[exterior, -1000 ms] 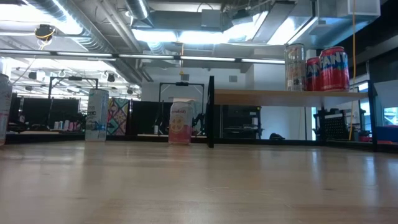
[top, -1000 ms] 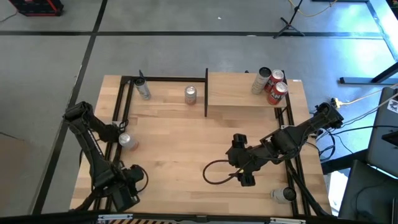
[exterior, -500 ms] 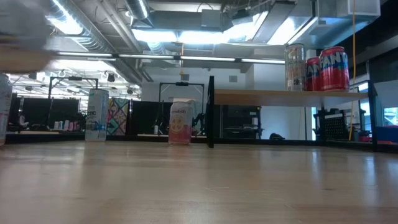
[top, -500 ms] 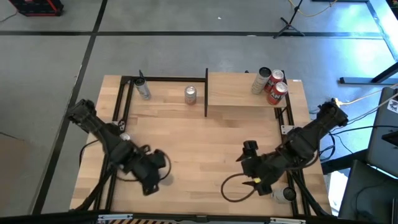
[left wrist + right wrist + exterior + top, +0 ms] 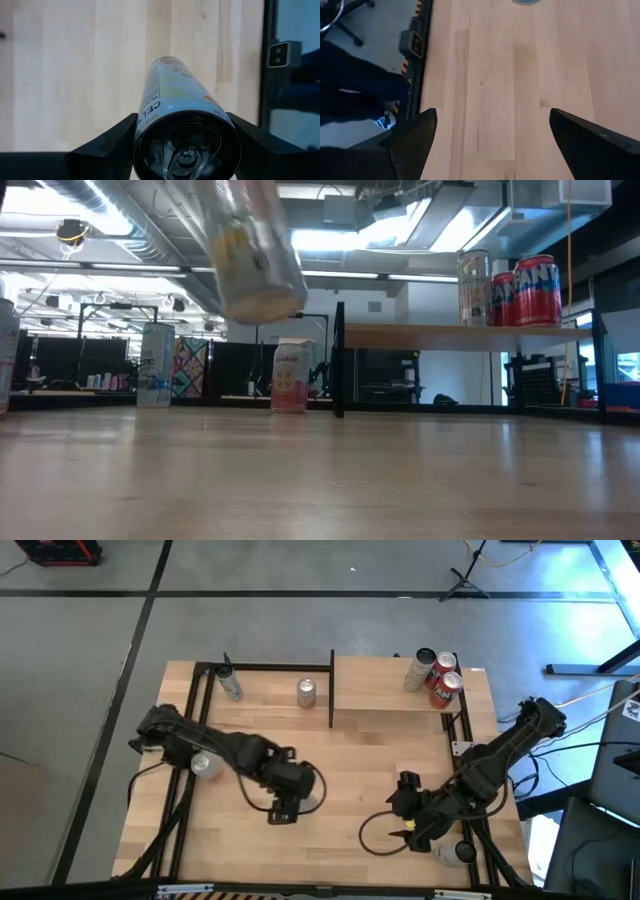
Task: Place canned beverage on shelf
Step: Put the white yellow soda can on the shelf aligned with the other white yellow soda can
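Clamped in my left gripper [image 5: 182, 150] is the can [image 5: 181, 107], fingers tight on both sides, carried above mid-table. My right gripper [image 5: 490, 150] hangs spread and empty near the table's front right. Ahead, the shelf [image 5: 385, 690] already holds what look like three cans [image 5: 435, 675] at its right end, so I should aim for its bare left part and lower the can upright.

Pale can [image 5: 177, 115] in left gripper [image 5: 182, 142]

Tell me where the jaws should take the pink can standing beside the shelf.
Grip the pink can around its middle, coming level from the table's front: it stands upright, with the shelf post close beside it. The left gripper holds a pale can.
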{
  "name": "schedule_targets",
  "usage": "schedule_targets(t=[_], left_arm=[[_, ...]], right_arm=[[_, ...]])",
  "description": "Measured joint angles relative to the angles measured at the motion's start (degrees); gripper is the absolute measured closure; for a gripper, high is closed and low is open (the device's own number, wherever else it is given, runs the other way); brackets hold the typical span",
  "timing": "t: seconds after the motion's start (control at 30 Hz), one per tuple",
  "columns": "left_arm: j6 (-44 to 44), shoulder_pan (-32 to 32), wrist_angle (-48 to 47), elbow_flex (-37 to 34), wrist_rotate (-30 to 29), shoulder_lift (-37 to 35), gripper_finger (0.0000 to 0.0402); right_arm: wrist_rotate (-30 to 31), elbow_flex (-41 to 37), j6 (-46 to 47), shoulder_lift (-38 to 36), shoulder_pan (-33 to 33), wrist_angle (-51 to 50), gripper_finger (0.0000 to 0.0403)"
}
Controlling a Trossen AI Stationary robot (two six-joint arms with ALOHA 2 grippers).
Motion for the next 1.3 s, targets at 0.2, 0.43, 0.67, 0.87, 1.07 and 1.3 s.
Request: schedule_targets(t=[0.2,0.43,0.67,0.87,1.07,1.3], left_arm=[[9.52,2.51,-3.29,4.61,2.78,6.33,0.0167],[15.52,2.46,-4.18,4.63,3.3,11.31,0.0167],[18.75,2.23,-4.39,4.63,3.52,14.18,0.0164],[18.35,2.26,-2.76,4.63,3.03,14.07,0.0135],[18.33,2.26,-2.92,4.63,3.12,13.99,0.0108],[18.0,2.3,-2.9,4.64,3.16,13.99,0.0088]], right_arm=[[0.09,-4.78,6.0,-0.54,1.05,2.84,0.0029],[-0.02,-7.71,8.83,-0.54,1.06,6.51,0.0029],[-0.02,-7.84,8.98,-0.54,0.91,7.61,0.0029],[-0.02,-7.85,9.18,-0.54,0.91,7.72,0.0029],[0.0,-7.86,9.12,-0.52,0.91,7.67,0.0029],[1.03,-7.86,7.96,-0.52,0.91,7.62,0.0029]])
